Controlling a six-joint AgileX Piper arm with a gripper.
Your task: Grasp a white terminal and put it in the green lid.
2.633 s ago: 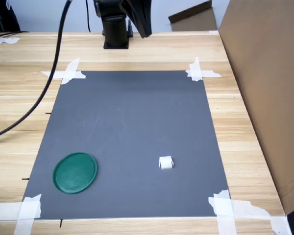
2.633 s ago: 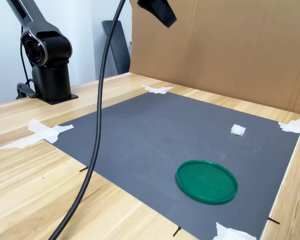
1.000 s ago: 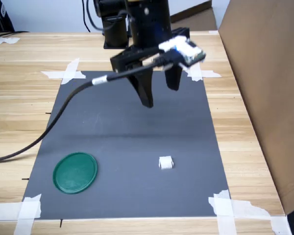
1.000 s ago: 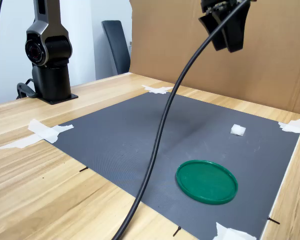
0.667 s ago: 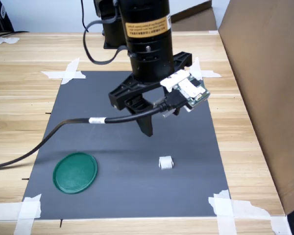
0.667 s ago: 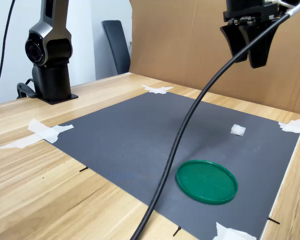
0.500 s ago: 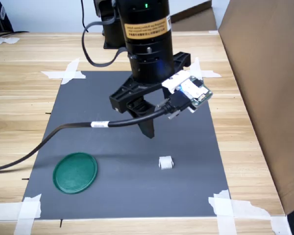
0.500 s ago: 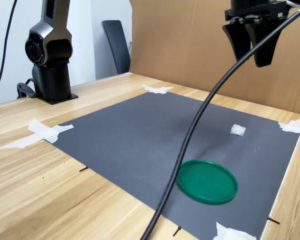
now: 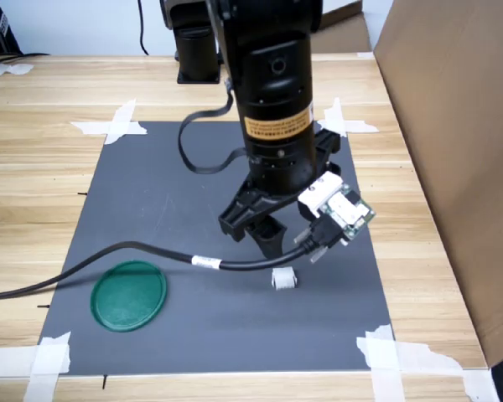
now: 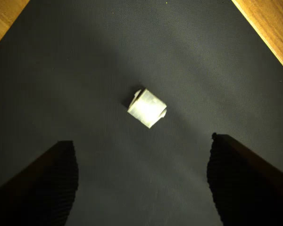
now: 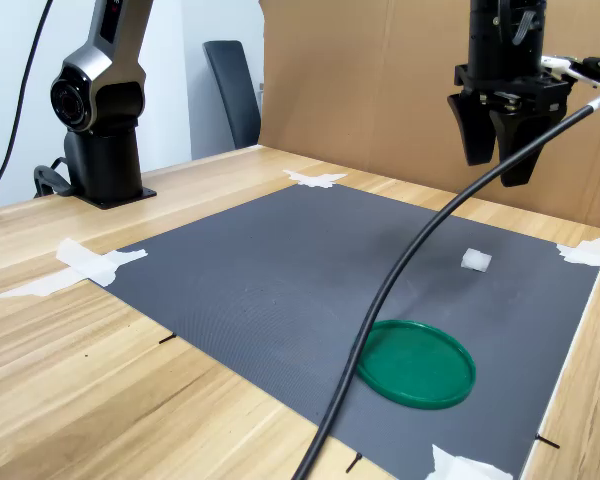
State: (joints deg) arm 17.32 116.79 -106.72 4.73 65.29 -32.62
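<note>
One small white plastic terminal block [image 10: 147,108] lies on the dark grey mat [image 9: 176,201], well apart from the flat round dark-green plastic lid [image 9: 128,295], which is empty. Tool [image 11: 497,170] hangs above it, jaws spread, nothing held. Block sits skewed to the fingers [image 10: 35,183]; suggest rotating the wrist square, centring, then descending.

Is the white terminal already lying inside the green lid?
No. In the first exterior view the white terminal sits on the dark mat, apart from the green lid.
</note>
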